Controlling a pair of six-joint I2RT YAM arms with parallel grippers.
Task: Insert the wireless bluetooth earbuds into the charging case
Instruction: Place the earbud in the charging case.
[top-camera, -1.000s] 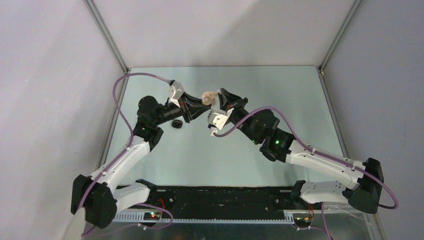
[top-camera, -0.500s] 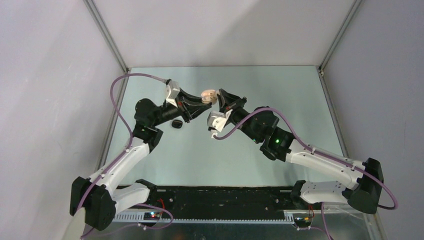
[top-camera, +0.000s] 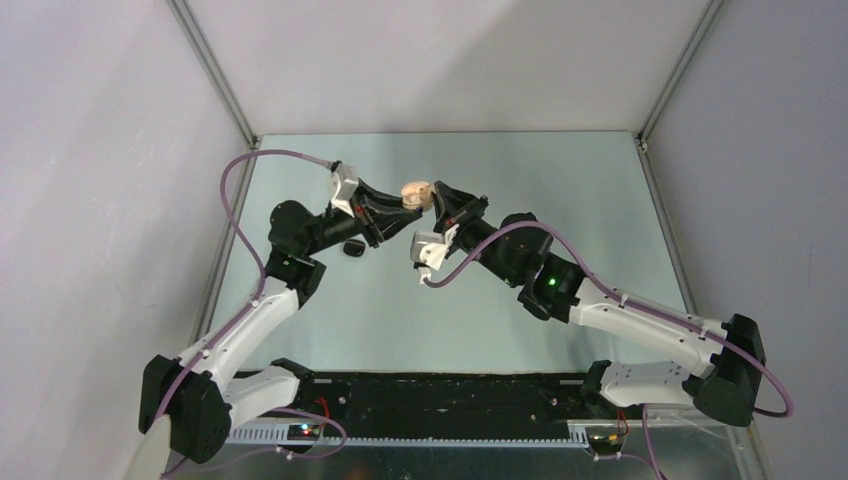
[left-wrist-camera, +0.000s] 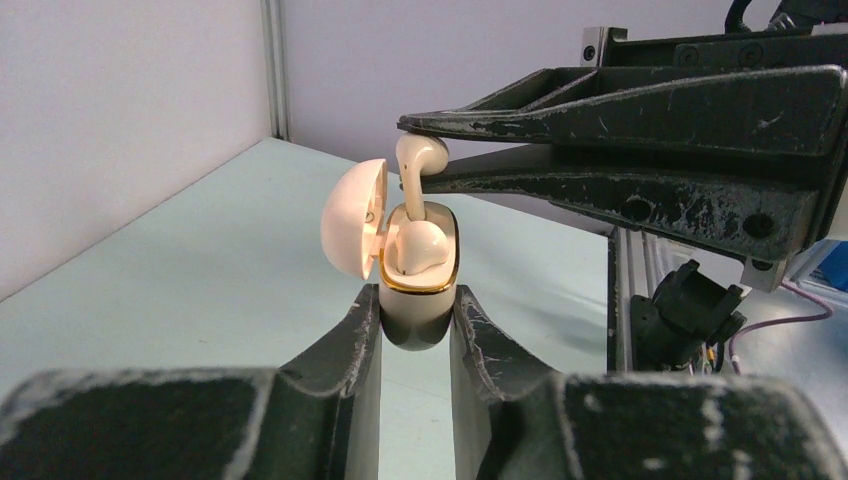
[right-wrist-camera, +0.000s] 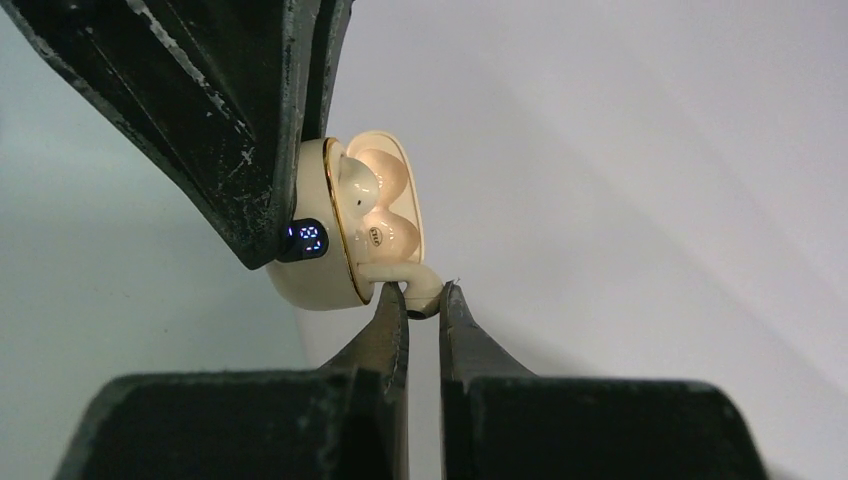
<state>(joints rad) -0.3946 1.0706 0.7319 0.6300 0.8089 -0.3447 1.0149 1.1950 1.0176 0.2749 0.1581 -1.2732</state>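
Mid-frame, the open cream plastic case (left-wrist-camera: 416, 298) was clamped in the left gripper (left-wrist-camera: 414, 328) so the cream stemmed earbud (left-wrist-camera: 412, 185) pinched by the right gripper (right-wrist-camera: 424, 300) could be seated.

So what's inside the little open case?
One earbud lies in its slot. The second earbud, pinched by the right hand, stands stem-down at the other slot. The case wall hides how deep it goes.

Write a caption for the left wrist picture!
Left gripper clamps the open charging case; right gripper holds an earbud at its mouth.
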